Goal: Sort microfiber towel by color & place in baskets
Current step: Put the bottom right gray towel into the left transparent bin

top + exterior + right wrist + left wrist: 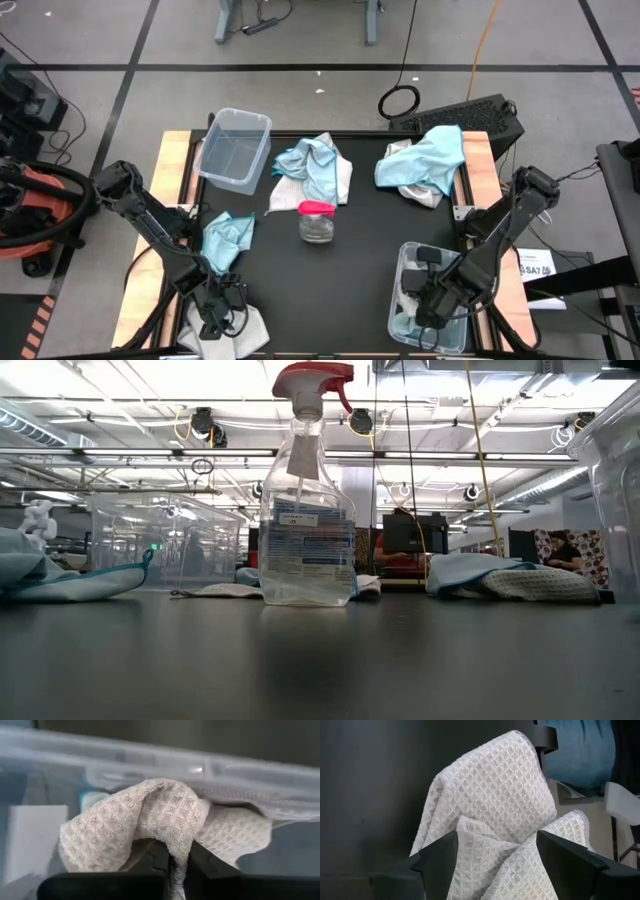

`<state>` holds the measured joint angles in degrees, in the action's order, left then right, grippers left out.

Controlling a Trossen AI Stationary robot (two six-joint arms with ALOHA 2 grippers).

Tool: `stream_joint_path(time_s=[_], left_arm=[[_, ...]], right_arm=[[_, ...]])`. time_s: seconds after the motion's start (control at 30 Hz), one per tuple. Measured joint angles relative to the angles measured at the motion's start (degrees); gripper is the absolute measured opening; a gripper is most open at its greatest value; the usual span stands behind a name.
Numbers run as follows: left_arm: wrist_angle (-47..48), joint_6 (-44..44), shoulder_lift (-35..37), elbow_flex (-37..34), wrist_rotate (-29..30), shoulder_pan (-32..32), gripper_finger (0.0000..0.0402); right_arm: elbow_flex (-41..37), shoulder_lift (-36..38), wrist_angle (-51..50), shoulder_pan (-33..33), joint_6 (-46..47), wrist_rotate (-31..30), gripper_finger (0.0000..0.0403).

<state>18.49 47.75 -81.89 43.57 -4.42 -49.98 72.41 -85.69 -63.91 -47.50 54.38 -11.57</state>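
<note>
We see the right gripper [177, 862] pinching a grey-white towel [150, 815] inside the near basket [410, 262]. The left gripper [495, 857], fingers spread, straddles another white towel [495, 800].

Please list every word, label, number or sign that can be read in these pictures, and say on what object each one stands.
No text can be read with certainty.
Spray bottle: a blue and white printed label, too small to read.
White tag beside the table at the right arm: dark characters, too blurred to quote.
Towels, baskets and both grippers: no text visible.
</note>
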Motion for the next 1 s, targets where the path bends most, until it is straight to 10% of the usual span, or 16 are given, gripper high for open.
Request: stream_joint_path(time_s=[0.37, 0.63, 1.0], left_arm=[[0.04, -11.30, 0.22, 6.33, 1.87, 4.08, 0.0274], [-0.55, -35.91, 0.26, 16.01, 19.19, 10.78, 0.0274], [-25.99, -63.96, -0.45, 18.05, 22.92, 21.94, 0.0274]], right_arm=[[17.72, 0.09, -14.31, -1.36, -3.53, -8.00, 0.0003], [25.97, 0.09, -19.79, -1.36, -8.32, -13.70, 0.0003], [38.84, 0.09, -19.37, -1.31, -23.51, -28.24, 0.0002]])
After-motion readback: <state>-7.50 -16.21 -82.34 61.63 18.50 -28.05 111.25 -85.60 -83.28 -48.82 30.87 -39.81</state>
